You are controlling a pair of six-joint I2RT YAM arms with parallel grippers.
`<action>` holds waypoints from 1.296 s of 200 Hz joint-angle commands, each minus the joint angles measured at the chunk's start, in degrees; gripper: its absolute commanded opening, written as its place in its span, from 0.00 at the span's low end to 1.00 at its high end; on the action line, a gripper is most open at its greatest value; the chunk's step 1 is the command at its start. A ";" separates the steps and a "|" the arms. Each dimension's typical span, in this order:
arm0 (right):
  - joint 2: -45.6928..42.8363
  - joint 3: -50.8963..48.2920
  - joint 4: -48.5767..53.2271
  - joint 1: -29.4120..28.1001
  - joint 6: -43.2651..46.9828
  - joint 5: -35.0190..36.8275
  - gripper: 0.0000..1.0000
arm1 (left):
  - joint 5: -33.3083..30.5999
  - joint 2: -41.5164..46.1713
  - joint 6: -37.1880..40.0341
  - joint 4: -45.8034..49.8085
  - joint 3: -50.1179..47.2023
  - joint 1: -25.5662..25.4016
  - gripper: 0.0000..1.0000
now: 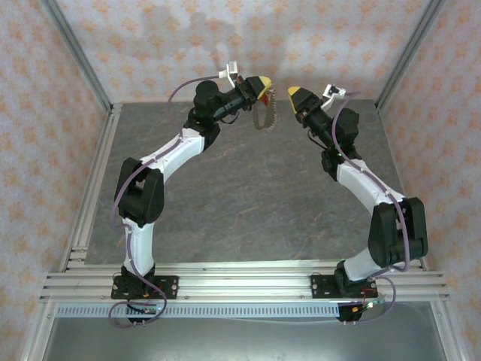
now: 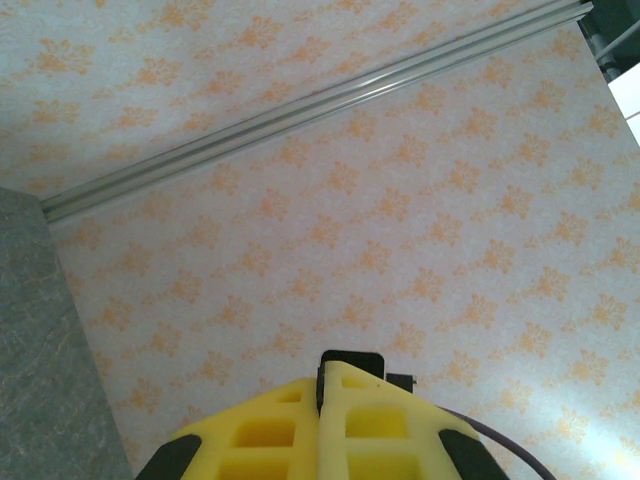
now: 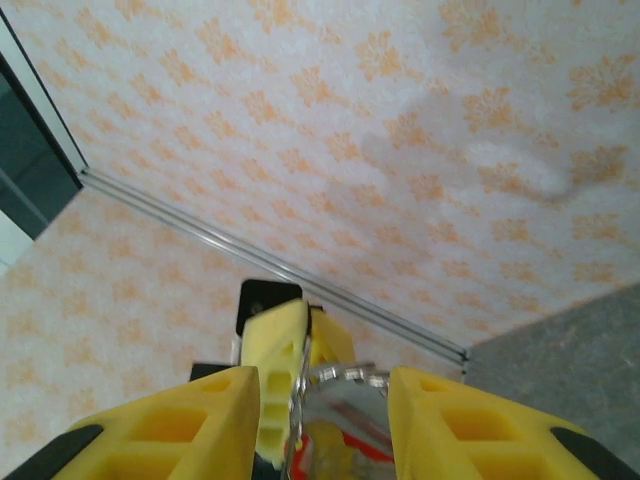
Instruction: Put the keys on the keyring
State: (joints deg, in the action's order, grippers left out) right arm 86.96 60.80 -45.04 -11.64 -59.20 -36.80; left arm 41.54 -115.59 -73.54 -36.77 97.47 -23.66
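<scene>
Both arms are raised over the far middle of the table, tips facing each other. My left gripper [image 1: 263, 84] [image 2: 323, 375] is shut, and the keyring [image 1: 264, 114], a thin beaded chain, hangs down from its pinched yellow tips. In the right wrist view the left gripper's fingers [image 3: 278, 340] clamp the keyring [image 3: 351, 373] at their seam. The keys, one blurred red-headed piece [image 3: 368, 448], dangle just below on the chain. My right gripper [image 1: 291, 93] [image 3: 322, 380] is open, its yellow fingers still short of the chain and key. They do not touch it.
The grey stone-patterned table [image 1: 248, 195] lies below both arms. Aluminium frame posts [image 1: 75, 60] and patterned walls close in the back and sides. A railed aluminium base [image 1: 240, 286] runs along the near edge.
</scene>
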 commanded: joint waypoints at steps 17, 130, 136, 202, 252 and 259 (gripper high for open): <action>2.67 5.10 -2.42 -1.54 -4.33 2.34 0.38 | 1.05 0.54 -0.03 -3.68 1.31 -0.28 0.00; 4.80 5.26 -2.47 -5.36 -3.29 2.01 0.30 | 1.13 0.72 -0.03 -3.71 1.49 -0.26 0.00; 4.80 5.15 -2.64 -5.41 -3.29 1.91 0.29 | 1.10 0.63 -0.03 -3.59 1.55 -0.26 0.00; 5.96 4.97 -3.46 -6.48 -3.42 1.21 0.23 | 1.00 0.39 -0.33 -3.77 1.93 -0.33 0.00; 6.36 4.33 -4.49 -7.04 -3.47 0.59 0.24 | 0.96 0.37 -0.29 -3.68 2.02 -0.33 0.00; 6.51 4.49 -4.53 -7.17 -3.46 0.38 0.23 | 1.00 0.37 -0.29 -3.69 2.02 -0.32 0.00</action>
State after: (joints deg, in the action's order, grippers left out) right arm 92.53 65.49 -45.93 -18.24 -62.41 -34.92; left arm 41.54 -115.59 -73.54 -36.80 97.47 -23.66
